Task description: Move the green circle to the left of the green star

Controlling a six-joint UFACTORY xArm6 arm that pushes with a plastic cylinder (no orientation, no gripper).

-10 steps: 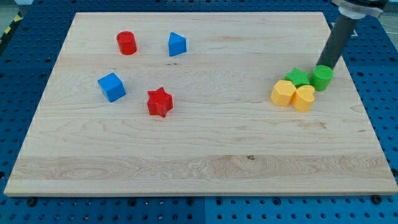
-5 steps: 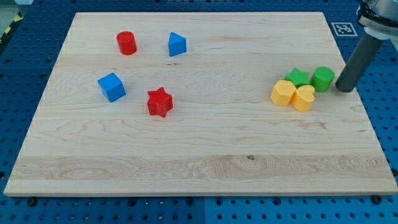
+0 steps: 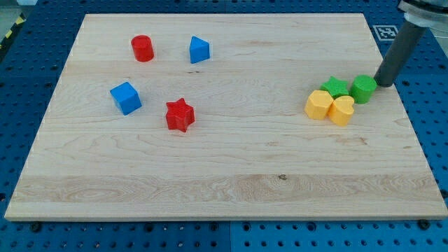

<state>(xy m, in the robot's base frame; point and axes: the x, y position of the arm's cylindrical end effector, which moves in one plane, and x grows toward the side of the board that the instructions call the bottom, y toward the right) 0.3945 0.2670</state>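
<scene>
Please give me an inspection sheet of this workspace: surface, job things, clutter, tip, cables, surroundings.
Surface: wooden board, lying flat.
Job's things: green circle at the view's right of the green star, close beside it.
Clutter: two yellow blocks against the star; red cylinder, red star, two blue blocks at the view's left.
Tip: my tip just right of the green circle.
Cables: nothing seen.
Surroundings: blue perforated table.

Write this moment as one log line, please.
tip: right of green circle | green star: circle's left | circle not yet moved
</scene>
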